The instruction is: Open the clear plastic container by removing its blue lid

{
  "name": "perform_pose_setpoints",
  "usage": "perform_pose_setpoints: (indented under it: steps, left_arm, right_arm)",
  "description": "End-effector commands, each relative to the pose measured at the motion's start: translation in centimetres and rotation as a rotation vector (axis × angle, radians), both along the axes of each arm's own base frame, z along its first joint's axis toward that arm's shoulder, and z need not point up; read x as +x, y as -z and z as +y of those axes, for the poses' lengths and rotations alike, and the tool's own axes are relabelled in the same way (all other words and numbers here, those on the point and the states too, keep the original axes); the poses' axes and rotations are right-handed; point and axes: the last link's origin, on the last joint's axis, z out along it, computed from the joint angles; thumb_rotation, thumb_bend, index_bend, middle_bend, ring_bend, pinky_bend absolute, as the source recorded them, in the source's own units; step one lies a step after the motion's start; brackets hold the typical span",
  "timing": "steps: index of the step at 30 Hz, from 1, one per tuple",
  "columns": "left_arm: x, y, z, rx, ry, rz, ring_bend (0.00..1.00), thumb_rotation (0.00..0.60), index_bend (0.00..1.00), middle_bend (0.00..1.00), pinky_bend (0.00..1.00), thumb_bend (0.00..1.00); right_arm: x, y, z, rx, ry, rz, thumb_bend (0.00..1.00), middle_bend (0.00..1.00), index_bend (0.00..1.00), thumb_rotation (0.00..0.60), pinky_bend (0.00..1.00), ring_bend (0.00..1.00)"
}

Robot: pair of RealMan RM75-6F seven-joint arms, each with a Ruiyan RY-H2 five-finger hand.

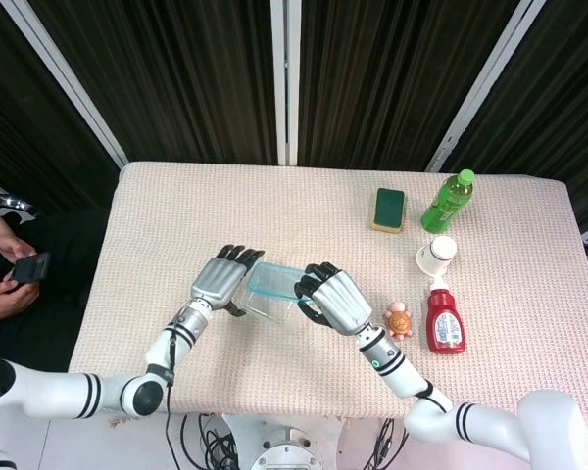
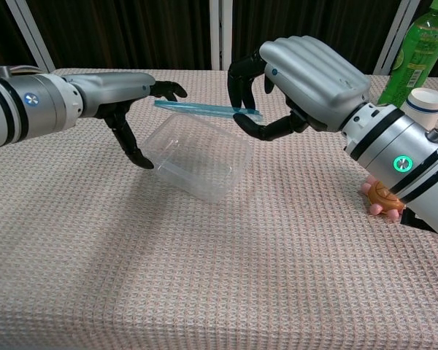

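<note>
Your right hand (image 2: 299, 80) reached in from the right with its back turned up and its fingers curled downward, and it pinched the near end of the blue lid (image 2: 204, 109) between thumb and fingertips; the lid was held flat and level, raised above the table (image 2: 204, 277). Your left hand (image 2: 124, 98) came in low from the left, its fingers (image 2: 128, 138) spread apart and pointing forward and its thumb pointing down beside the clear plastic container (image 2: 201, 160); it held nothing that I could see, and from the chest view I could not tell whether a fingertip touched the container's wall. The container sat below the lid, tilted with its mouth turned up toward the hands, its far side lifted and its near edge on the cloth, between your two hands near the middle of the table. In the head view the lid (image 1: 274, 282) lay over the container's top, so the gap between them showed only from the chest camera. Off to your right stood one green bottle (image 1: 448, 201), one green sponge (image 1: 389, 209), one white cup (image 1: 437, 254), one red ketchup bottle (image 1: 444, 321) lying flat, and one small turtle toy (image 1: 400, 319).
</note>
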Motion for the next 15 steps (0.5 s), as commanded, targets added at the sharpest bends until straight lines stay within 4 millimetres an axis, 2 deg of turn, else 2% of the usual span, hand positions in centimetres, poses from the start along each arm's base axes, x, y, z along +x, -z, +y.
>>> perform_pose_setpoints:
  steps: [1, 10, 15]
  left_arm:
    - [-0.7, -0.6, 0.1, 0.012, -0.019, -0.015, 0.00, 0.600, 0.00, 0.01, 0.03, 0.04]
    - [-3.1, -4.1, 0.4, 0.092, -0.073, -0.105, 0.00, 0.600, 0.00, 0.00, 0.01, 0.03]
    - [-5.4, -6.7, 0.2, 0.169, -0.101, -0.129, 0.00, 0.600, 0.00, 0.00, 0.01, 0.03]
  right_arm:
    - [-0.4, -0.5, -0.2, -0.017, 0.009, 0.003, 0.33, 0.58, 0.84, 0.600, 0.46, 0.36]
    - [-2.0, -3.3, -1.7, -0.109, 0.059, 0.023, 0.33, 0.58, 0.85, 0.600, 0.46, 0.37]
    - [-3.3, -4.5, -3.8, -0.167, 0.127, 0.050, 0.33, 0.58, 0.85, 0.600, 0.46, 0.37]
